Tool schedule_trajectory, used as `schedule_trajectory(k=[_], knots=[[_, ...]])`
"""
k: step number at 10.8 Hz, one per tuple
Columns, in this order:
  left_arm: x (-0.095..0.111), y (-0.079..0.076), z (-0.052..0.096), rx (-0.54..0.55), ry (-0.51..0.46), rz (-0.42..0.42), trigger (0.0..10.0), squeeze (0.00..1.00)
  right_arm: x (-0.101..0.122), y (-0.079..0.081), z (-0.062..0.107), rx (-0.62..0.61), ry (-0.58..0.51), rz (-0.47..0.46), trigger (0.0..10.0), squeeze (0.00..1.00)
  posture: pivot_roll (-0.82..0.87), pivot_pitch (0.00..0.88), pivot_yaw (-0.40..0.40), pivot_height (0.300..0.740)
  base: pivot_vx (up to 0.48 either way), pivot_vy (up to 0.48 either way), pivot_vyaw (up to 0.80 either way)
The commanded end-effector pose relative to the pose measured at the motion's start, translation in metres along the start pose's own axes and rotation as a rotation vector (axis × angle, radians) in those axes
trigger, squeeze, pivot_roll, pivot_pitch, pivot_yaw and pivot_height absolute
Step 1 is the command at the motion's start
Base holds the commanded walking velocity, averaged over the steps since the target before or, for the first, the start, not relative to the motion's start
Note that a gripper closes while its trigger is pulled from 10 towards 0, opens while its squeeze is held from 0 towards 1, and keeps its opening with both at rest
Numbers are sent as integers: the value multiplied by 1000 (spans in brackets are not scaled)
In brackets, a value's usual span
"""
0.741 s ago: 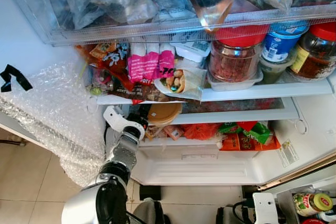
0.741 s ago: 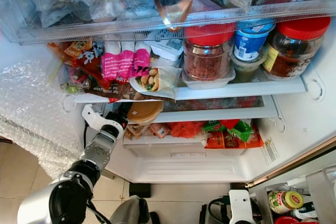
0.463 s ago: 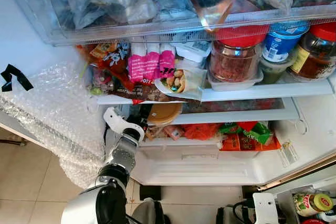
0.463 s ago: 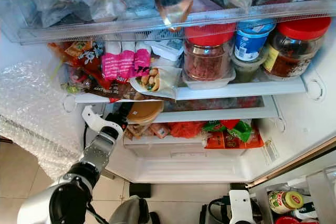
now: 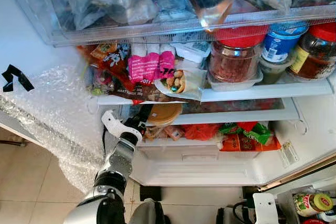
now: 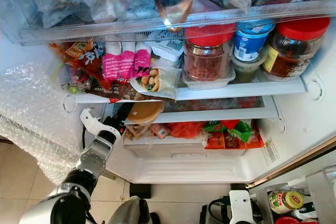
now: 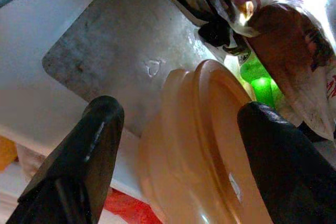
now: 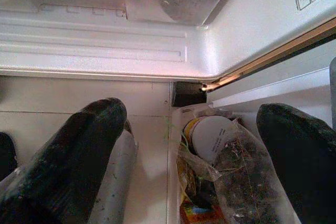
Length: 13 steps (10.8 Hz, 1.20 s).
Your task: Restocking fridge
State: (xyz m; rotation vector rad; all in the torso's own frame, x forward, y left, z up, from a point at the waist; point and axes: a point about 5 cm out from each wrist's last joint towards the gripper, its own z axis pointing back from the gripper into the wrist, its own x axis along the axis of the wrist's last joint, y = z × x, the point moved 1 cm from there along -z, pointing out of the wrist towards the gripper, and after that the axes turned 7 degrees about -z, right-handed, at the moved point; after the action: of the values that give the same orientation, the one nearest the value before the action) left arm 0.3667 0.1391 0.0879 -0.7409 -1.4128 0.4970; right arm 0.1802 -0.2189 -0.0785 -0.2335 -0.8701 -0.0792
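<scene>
A round tan lidded container [image 5: 164, 113] lies on the fridge's lower glass shelf [image 5: 236, 115], at its left end under a wrapped sandwich [image 5: 178, 80]. My left gripper [image 5: 143, 120] reaches in from below left and is open. In the left wrist view its two black fingers [image 7: 100, 145] stand on either side of the tan container [image 7: 205, 145], with a small gap showing at one finger. My right gripper [image 8: 193, 108] is open and hangs low over the tiled floor by the fridge's bottom edge.
The shelf above holds a red-lidded jar [image 5: 234, 56], a blue tub [image 5: 281, 43], another jar [image 5: 315, 51] and pink packets [image 5: 149, 64]. Bubble wrap [image 5: 52, 108] hangs at the left. Orange and green packets [image 5: 236, 135] fill the bottom bin. A crate with jars [image 8: 210, 135] stands at the right.
My left arm has hardly moved and is still at the tan container. The container stays on the shelf.
</scene>
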Motion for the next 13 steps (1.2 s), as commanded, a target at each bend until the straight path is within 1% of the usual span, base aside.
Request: schedule_trajectory(k=[1,4,8,9,10,11,13], knots=[[-1,9,6,22,16,-22,10000,0,-62,14,29,68,251,46,10000,0,-164,186,161,652,0,0,0],[6,15,13,41,2,-36,10000,0,-66,5,31,58,258,46,10000,0,-164,192,161,652,0,0,0],[5,19,23,26,53,-76,10000,0,-67,7,31,55,275,53,10000,0,-166,193,161,652,0,0,0],[3,19,26,9,80,-105,10000,0,-68,6,31,53,286,53,10000,0,-165,194,160,652,0,0,0],[3,19,30,10,90,-108,10000,0,-69,4,31,51,294,54,10000,0,-165,194,160,652,0,0,0],[3,22,34,17,106,-128,10000,0,-69,3,31,50,299,55,10000,0,-163,196,160,652,0,0,0],[3,25,41,25,125,-130,10000,0,-71,3,32,49,310,59,10000,0,-163,197,163,652,0,0,0]])
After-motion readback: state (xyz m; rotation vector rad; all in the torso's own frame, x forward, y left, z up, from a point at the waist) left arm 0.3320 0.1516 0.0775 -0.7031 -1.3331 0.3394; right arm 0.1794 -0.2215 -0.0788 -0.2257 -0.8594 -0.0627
